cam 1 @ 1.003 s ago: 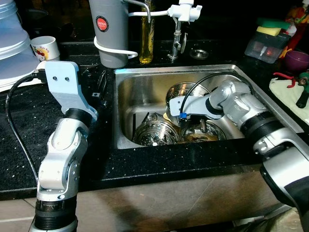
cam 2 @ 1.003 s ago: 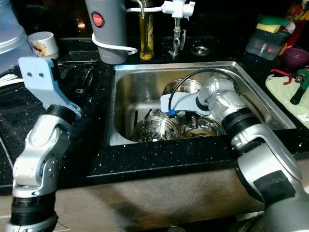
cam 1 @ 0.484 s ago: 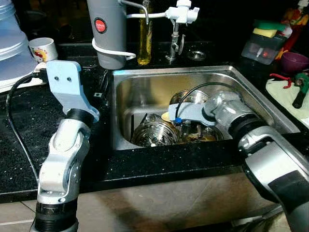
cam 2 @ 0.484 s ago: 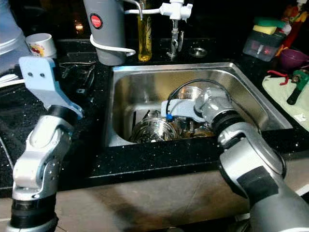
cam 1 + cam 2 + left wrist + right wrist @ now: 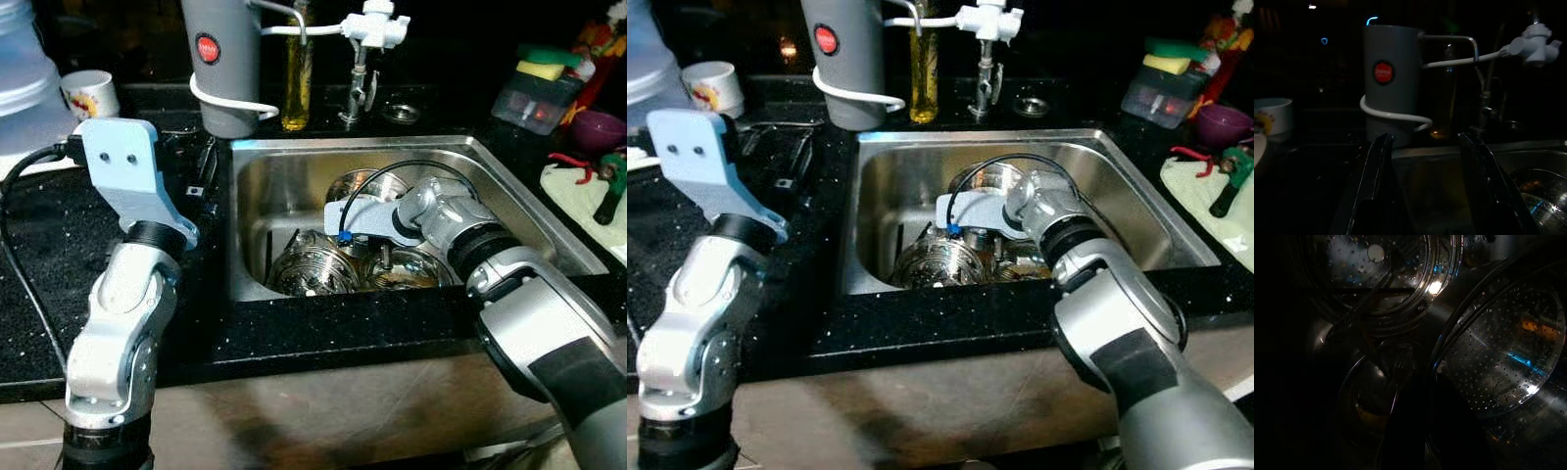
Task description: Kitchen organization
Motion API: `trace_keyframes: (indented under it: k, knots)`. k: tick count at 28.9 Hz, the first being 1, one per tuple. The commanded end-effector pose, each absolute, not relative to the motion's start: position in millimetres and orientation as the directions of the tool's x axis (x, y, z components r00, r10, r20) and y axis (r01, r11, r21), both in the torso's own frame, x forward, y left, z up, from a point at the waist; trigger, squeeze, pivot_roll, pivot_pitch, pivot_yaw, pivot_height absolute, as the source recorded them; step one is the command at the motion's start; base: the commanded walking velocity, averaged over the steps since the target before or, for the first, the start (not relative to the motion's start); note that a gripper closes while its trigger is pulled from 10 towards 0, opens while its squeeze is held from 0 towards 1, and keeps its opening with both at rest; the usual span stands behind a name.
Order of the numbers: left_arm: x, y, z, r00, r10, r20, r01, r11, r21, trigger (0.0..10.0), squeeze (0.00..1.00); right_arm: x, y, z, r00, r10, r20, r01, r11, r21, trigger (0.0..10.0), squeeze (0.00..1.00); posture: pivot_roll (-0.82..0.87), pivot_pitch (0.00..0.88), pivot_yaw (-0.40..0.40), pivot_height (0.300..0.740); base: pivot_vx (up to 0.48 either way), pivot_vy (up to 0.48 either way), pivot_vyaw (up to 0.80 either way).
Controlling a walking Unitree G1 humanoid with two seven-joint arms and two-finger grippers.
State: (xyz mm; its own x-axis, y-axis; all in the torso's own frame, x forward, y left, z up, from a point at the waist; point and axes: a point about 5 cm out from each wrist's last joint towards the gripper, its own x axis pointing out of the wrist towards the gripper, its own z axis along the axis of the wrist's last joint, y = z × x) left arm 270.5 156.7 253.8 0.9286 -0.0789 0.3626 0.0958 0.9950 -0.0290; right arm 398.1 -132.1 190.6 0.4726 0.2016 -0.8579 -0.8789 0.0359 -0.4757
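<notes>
Steel bowls piled at centre frame inside the sink (image 5: 294,162). Right gripper (image 5: 1422,406) reaching down among them, fingers close together at a bowl's rim; grasp impossible to tell. Left gripper (image 5: 1425,161) raised at left over the black counter (image 5: 39,255), fingers spread, gripping nothing, facing a grey canister (image 5: 1388,81).
</notes>
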Motion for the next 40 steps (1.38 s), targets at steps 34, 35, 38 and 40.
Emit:
trace_keyframes:
  k: [34, 35, 38, 40]
  knots:
    - [274, 156, 250, 0.947, -0.085, 0.311, 0.092, 0.996, -0.010, 10.0, 0.00, 372, -117, 316, 0.320, 0.873, 0.369, -0.918, 0.382, -0.107, 10.0, 0.00, -0.05, 0.010, -0.069, 0.732, 0.000, 0.000, 0.00]
    - [274, 156, 250, 0.948, -0.081, 0.307, 0.089, 0.996, -0.014, 10.0, 0.00, 369, -119, 314, 0.337, 0.836, 0.433, -0.917, 0.396, -0.052, 10.0, 0.00, -0.05, 0.009, -0.066, 0.732, 0.000, 0.000, 0.00]
    - [275, 157, 249, 0.950, -0.076, 0.303, 0.086, 0.996, -0.022, 10.0, 0.00, 362, -121, 304, 0.366, 0.787, 0.497, -0.913, 0.406, 0.029, 10.0, 0.00, -0.06, 0.013, -0.064, 0.732, 0.000, 0.000, 0.00]
    - [276, 157, 249, 0.952, -0.068, 0.300, 0.080, 0.997, -0.025, 10.0, 0.00, 357, -122, 295, 0.399, 0.749, 0.529, -0.907, 0.408, 0.105, 10.0, 0.00, -0.06, 0.009, -0.066, 0.732, 0.000, 0.000, 0.00]
